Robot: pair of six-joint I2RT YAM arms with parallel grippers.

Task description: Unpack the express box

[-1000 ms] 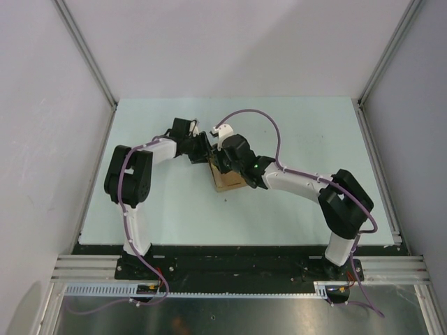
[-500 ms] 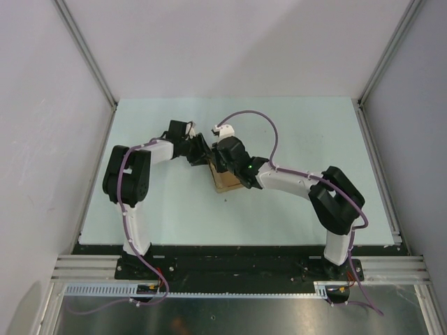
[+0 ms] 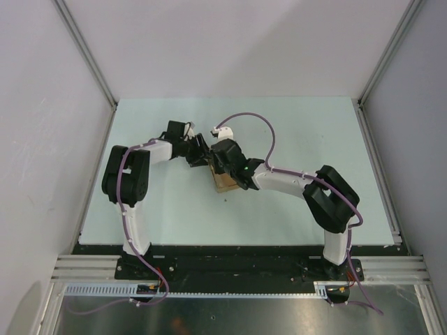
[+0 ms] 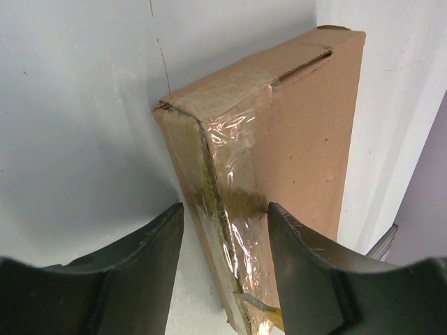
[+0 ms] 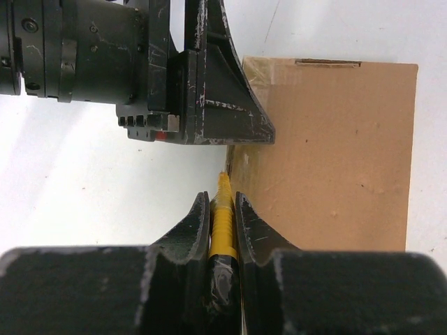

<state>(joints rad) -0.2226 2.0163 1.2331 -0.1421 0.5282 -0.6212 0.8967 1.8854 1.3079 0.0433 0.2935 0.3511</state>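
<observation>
- Surroundings: pale green table [image 3: 307, 125], white walls [image 3: 230, 42] on 3 sides, metal rail [image 3: 237, 269] along the near edge w/ both arm bases.
- Obstruction: from above, both wrists meet over the express box [image 3: 225, 183] and cover most of it. Only its near end shows.
- Box location: lies flat at mid-table, between the two wrists, lid shut. Clear tape [image 4: 234, 150] runs along one long edge and round the corner.
- Box axis: long axis runs roughly away from the bases, far end tilted slightly left.
- Left fingers [image 4: 150, 255]: apart, one each side of the taped long edge. A sliver of gap shows at one finger; can't tell if the other presses.
- Right fingers [image 5: 192, 223]: closed on a yellow utility knife [image 5: 223, 223], pointing along the box's long edge, tip right at that edge, just beside a left finger.
- Count: 1 box, 1 knife, 2 arms, 1 purple cable [image 3: 272, 136] per arm.
</observation>
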